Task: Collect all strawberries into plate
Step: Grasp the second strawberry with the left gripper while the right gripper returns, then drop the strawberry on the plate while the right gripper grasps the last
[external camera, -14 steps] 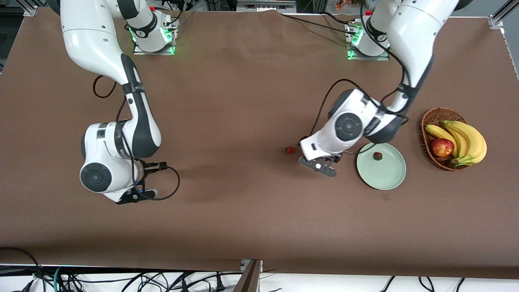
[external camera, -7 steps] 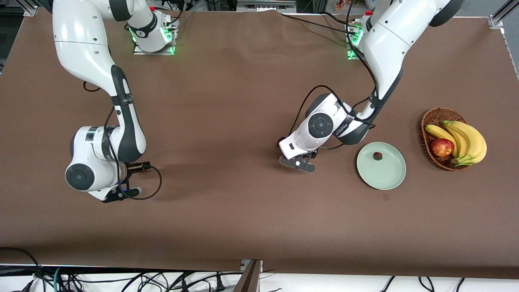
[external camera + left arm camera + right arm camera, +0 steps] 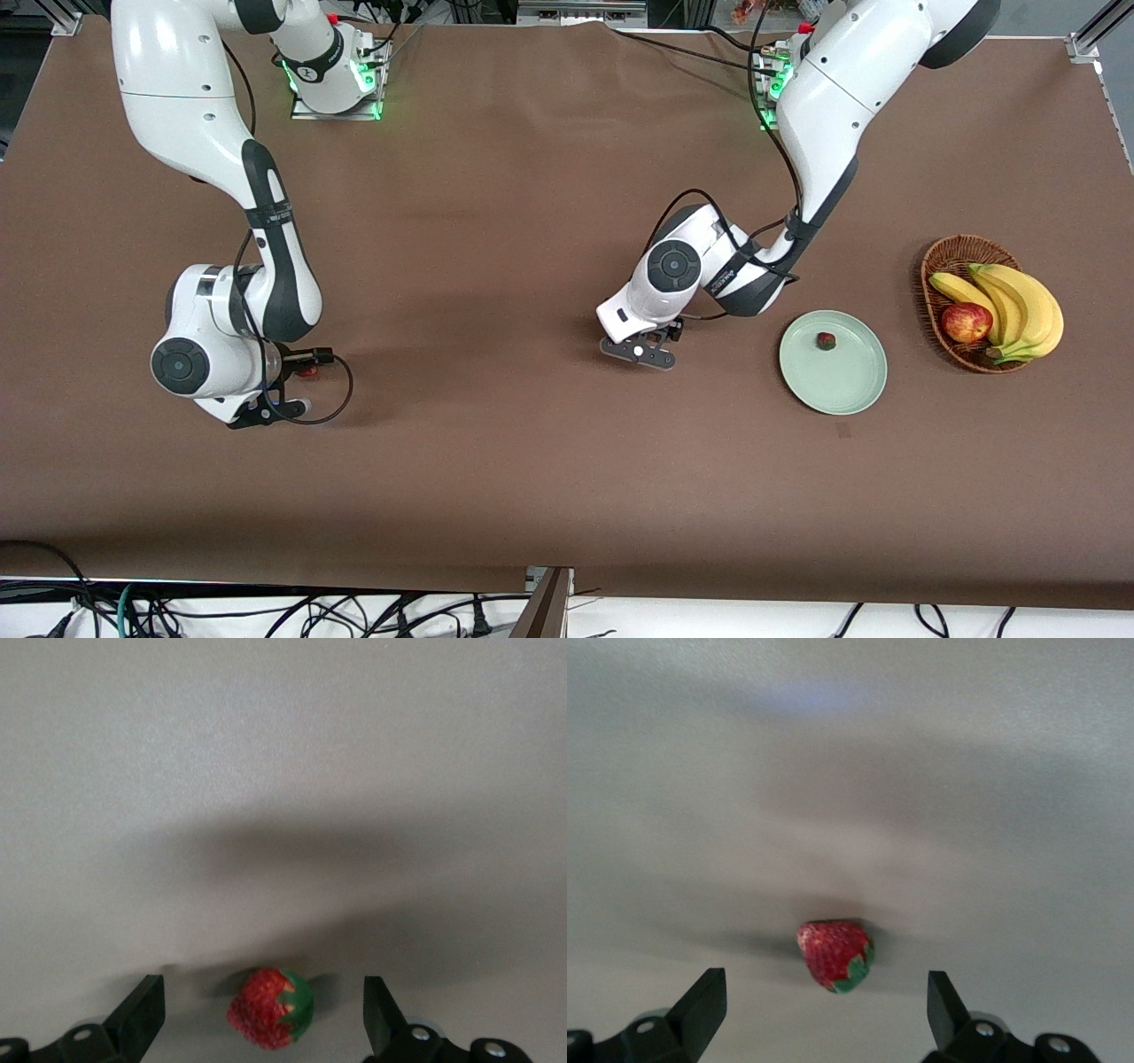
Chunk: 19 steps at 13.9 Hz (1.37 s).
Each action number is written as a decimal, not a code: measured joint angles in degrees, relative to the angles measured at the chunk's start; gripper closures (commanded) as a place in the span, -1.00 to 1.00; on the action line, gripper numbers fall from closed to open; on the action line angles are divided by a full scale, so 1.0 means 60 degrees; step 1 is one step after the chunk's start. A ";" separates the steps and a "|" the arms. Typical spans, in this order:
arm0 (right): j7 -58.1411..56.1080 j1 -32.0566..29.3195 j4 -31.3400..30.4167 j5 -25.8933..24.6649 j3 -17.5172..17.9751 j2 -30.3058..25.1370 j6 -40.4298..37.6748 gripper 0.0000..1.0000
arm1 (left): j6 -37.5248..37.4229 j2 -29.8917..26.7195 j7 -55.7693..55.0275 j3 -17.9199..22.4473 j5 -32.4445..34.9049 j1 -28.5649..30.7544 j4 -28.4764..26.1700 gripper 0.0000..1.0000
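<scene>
Strawberries (image 3: 270, 1021) (image 3: 834, 955) lying under both downward-pointing grippers, left gripper (image 3: 264, 1028) spread wide, right gripper (image 3: 824, 1010) spread wide

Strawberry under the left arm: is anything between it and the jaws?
No. In the left wrist view the strawberry lies on bare brown tabletop between the left gripper's open jaws; nothing visible blocks them.

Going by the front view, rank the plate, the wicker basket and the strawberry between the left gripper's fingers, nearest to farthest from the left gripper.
From the left gripper:
1. Strawberry, on the table between its open fingers.
2. Plate, toward the left arm's end of the table.
3. Wicker basket, farther toward that end, beside the plate.
</scene>
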 measured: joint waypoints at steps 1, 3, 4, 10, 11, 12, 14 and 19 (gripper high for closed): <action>0.0000 0.0003 -0.0066 0.0029 0.0001 -0.0002 0.0151 -0.99 | 0.0025 0.0018 0.0000 0.0016 0.0002 0.0000 0.0000 0.11; -0.0034 0.0004 -0.0227 0.0038 0.0002 -0.0001 0.0470 -0.89 | 0.0042 0.0035 0.0000 0.0058 0.0006 0.0002 0.0001 0.28; -0.0077 0.0004 -0.0281 0.0040 0.0003 -0.0001 0.0543 -0.63 | 0.0042 0.0027 0.0000 0.0070 0.0015 0.0009 0.0016 0.28; -0.0198 0.0011 -0.0312 0.0047 0.0007 -0.0004 0.0649 0.90 | 0.0034 0.0004 0.0000 0.0079 0.0021 0.0019 0.0025 0.70; -0.0227 0.0012 -0.0311 0.0048 0.0008 -0.0008 0.0657 1.00 | 0.0034 0.0003 0.0000 0.0079 0.0021 0.0020 0.0025 0.70; -0.0244 0.0015 -0.0311 0.0052 0.0008 -0.0028 0.0663 1.00 | 0.0035 -0.0001 0.0000 0.0079 0.0021 0.0026 0.0029 0.70; -0.0265 0.0027 -0.0310 0.0199 0.0025 -0.0082 0.0673 1.00 | -0.0050 -0.0059 0.0004 0.0101 0.0021 0.0134 0.0082 0.70; 0.0610 0.0467 -0.0163 0.1091 0.0479 -0.0252 0.0688 1.00 | -0.1364 -0.0909 0.1394 0.0112 0.0027 0.1071 0.0328 0.70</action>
